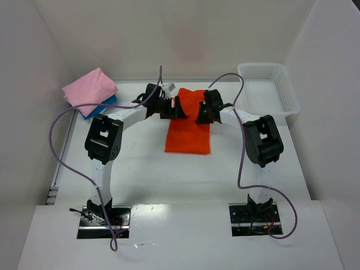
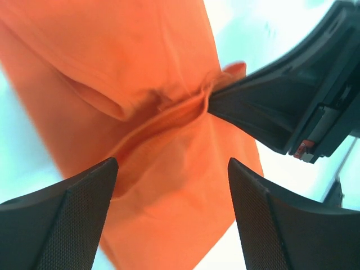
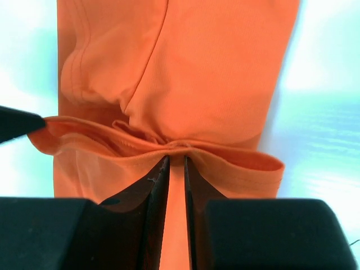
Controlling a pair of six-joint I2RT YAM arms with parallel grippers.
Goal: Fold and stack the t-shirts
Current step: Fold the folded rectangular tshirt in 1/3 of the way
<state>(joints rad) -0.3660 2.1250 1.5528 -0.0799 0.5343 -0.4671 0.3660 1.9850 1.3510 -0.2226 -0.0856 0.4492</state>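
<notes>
The white counter point(image 1: 180, 174) carries the orange t-shirt point(image 1: 188, 135) at its centre, a strip running 12 to 6 o'clock. The mesh basket point(image 1: 289, 104) sits at 2 o'clock. At 10 o'clock the pink t-shirt point(image 1: 90, 88) lies on the blue t-shirt point(image 1: 104, 105). The left hand point(image 2: 172, 163) hangs spread over the orange cloth's 12 o'clock end. The right hand point(image 3: 177, 160) is letting go of a bunched fold there.

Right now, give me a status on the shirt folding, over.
Right gripper releasing orange t-shirt edge. Left gripper open above it. Pink t-shirt stacked on blue t-shirt, far left. Nothing in the way.
</notes>
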